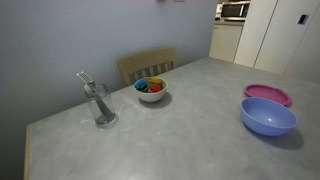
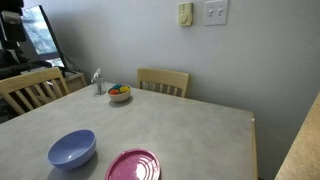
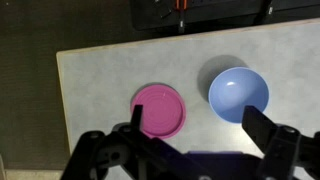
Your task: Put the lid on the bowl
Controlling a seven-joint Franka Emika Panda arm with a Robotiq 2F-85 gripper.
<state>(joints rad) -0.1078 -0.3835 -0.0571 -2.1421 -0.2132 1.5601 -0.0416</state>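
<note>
The magenta-pink lid lies flat on the grey table, seen in both exterior views. The periwinkle-blue bowl stands upright and empty just beside it. The two are close but apart. My gripper shows in the wrist view and at the top-left edge of the second exterior view. It is high above the table, open and empty, with the lid under one finger and the bowl near the other. The arm does not show in the first exterior view.
A small white bowl with colourful contents and a glass with a utensil stand farther along the table. Wooden chairs stand at the table's edge by the wall.
</note>
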